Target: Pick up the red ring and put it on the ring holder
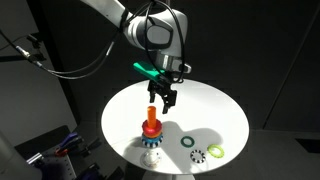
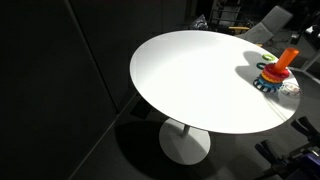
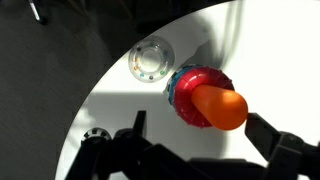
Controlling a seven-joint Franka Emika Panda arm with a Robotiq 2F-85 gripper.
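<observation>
The ring holder (image 1: 151, 120) stands on the white round table, an orange peg on a blue-and-white toothed base. The red ring (image 3: 188, 97) lies around the foot of the peg, on the base; it also shows in an exterior view (image 1: 151, 130). My gripper (image 1: 164, 98) hangs just above and behind the peg's tip, open and empty. In the wrist view the gripper's (image 3: 205, 138) two black fingers stand apart on either side of the peg (image 3: 222, 107). The holder (image 2: 286, 60) shows in both exterior views.
A dark green ring (image 1: 187, 141), a white-black gear-like ring (image 1: 198, 154) and a yellow-green ring (image 1: 215, 150) lie on the table (image 1: 215, 110) beside the holder. The gear-like ring (image 3: 150, 60) lies near the other two rings. The table edge (image 3: 95, 85) curves close by.
</observation>
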